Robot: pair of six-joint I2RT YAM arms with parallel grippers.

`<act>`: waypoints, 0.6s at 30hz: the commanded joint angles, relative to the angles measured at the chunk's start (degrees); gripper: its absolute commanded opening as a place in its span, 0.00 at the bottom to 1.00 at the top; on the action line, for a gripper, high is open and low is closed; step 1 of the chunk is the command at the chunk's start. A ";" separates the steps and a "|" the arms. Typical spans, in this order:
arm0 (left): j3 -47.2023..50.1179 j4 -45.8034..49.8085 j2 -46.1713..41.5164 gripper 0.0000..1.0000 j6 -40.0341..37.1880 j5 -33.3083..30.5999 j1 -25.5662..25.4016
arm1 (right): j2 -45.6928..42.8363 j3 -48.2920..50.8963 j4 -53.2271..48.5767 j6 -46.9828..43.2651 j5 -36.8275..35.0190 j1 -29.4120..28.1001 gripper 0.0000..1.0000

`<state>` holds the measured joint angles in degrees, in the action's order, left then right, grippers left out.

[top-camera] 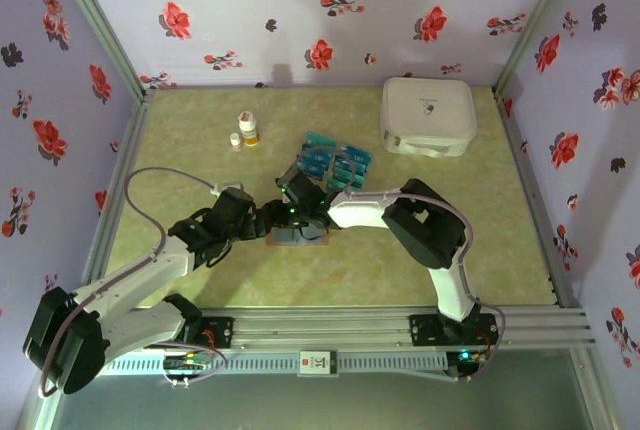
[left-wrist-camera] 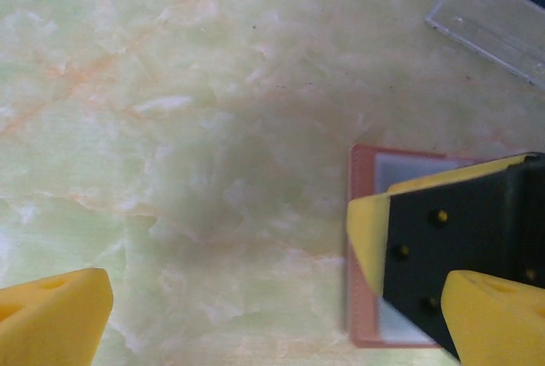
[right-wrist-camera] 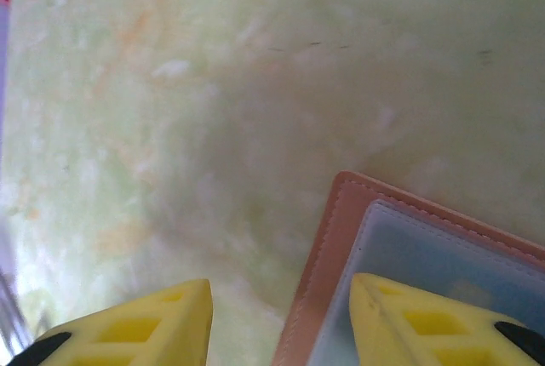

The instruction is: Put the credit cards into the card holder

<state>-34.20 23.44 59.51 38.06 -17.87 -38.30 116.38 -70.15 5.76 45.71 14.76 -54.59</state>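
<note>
Clutter on the far side of the card holder (top-camera: 298,237): clear tray (left-wrist-camera: 490,21) with the credit cards (top-camera: 335,162) in it, two small bottles (top-camera: 247,130) far-left, white case (top-camera: 428,115) far-right. We see the holder lying open on the table (top-camera: 480,250) with both arms crowding over it. Left pincer (left-wrist-camera: 272,319) is spread wide beside it, empty. Right pincer (right-wrist-camera: 281,323) is half-spread, straddling its edge, gripping nothing.

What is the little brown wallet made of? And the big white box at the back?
The card holder looks like leather or fake leather: matte pinkish-brown, with a stitched line along its edge. Its inner pocket looks like clear soft plastic, slightly shiny. The white case seems smooth with rounded corners, maybe hard plastic or coated fabric; it is too far away to tell.
</note>
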 commanded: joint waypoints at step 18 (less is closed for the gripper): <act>-3.76 -5.73 14.58 1.00 -3.88 2.22 0.83 | -26.98 16.90 -17.59 -7.45 -16.54 3.90 0.50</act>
<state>-35.75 19.05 72.75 35.90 -15.81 -37.91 91.39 -56.14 -6.42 40.93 4.27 -51.86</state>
